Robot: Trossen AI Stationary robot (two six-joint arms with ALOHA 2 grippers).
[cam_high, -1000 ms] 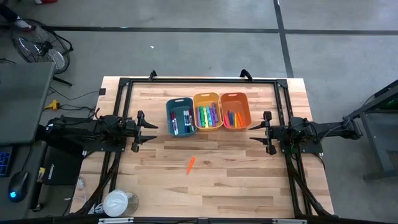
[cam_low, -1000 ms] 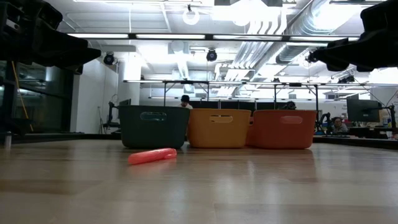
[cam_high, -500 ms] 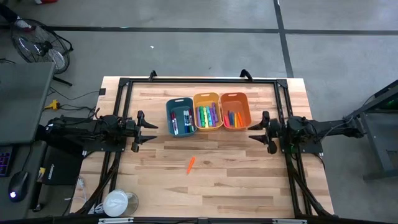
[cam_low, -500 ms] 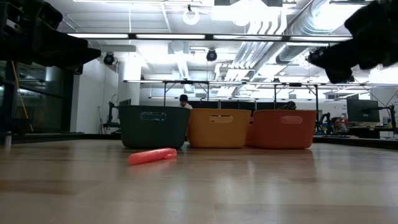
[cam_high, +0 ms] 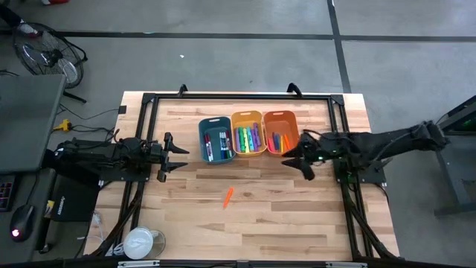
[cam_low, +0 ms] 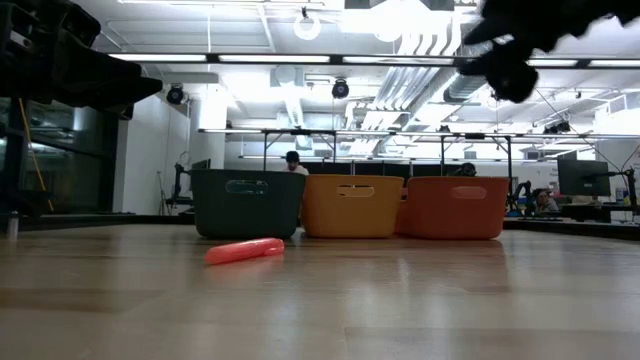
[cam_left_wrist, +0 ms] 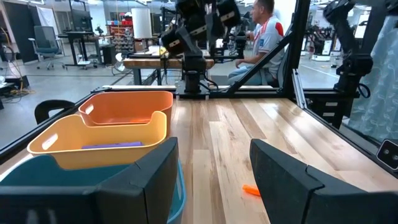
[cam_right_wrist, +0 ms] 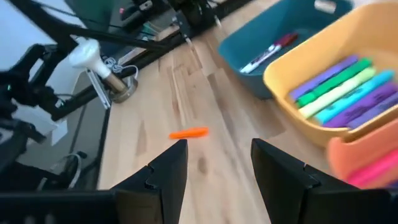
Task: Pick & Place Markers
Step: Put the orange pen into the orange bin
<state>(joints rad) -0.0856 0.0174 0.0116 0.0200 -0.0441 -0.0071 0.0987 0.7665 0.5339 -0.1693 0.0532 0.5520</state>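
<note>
Moved: right gripper (cam_high: 297, 159) swung left toward orange bin (cam_high: 280, 131), fingers apart.
Left gripper (cam_high: 177, 158): apart, idle, centre-left.
Marker (cam_high: 228, 196): probably orange, lower centre.

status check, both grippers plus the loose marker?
Left gripper open, empty, parked left of teal bin. Right gripper open, empty, near orange bin. Orange marker loose on table, path clear.

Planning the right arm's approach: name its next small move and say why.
Probably carry the right claw on toward the short orange marker lying alone on the wooden table, then lower over it. The claw is open, holds nothing, and hangs beside the orange plastic bin, well short of the marker. The left claw waits open at the table's left side.
</note>
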